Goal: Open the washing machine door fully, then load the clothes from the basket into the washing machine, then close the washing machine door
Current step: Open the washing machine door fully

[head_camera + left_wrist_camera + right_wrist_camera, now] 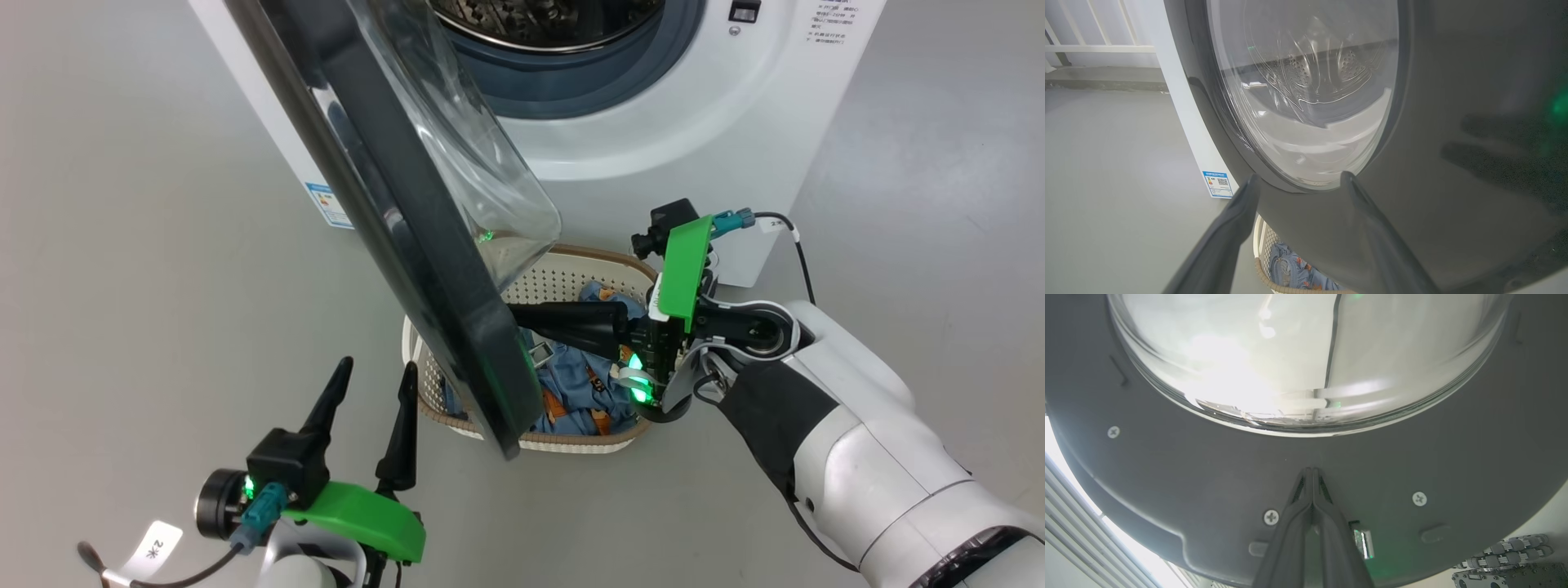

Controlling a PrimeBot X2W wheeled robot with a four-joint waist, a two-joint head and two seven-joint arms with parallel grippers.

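**A:** What is the washing machine door (392, 245) made of?

**B:** The outer side has a wide, glossy black rim. A clear glass bowl (482, 163) bulges from the inner side. The inner face is matt dark grey plastic, fixed with cross-head screws (1271, 517). The door stands swung out from the white washing machine (669, 147), edge-on in the head view.

**A:** And behind the door?

**B:** The perforated steel drum (539, 20), ringed by a grey rubber gasket (571, 82).

**A:** Where is the basket?

**B:** The basket (563, 282) sits on the smooth grey floor (122, 245), right under the door's lower edge. It is cream plastic with perforated walls and a brown woven-look rim. The clothes (575, 392) lie crumpled inside it, soft light blue fabric with small orange figures.

**A:** What about the right hand?

**B:** The right hand (1311, 470) has its two long dark fingers pressed together with nothing between them. It reaches over the clothes to the door's inner face, tips just below the glass bowl. They look to be against the grey plastic, but I cannot tell for sure.

**A:** And the left?

**B:** The left hand (379, 363) is on the door's outer side, near the lower rim. Its fingers are spread wide and hold nothing. I cannot tell whether they touch the black rim.
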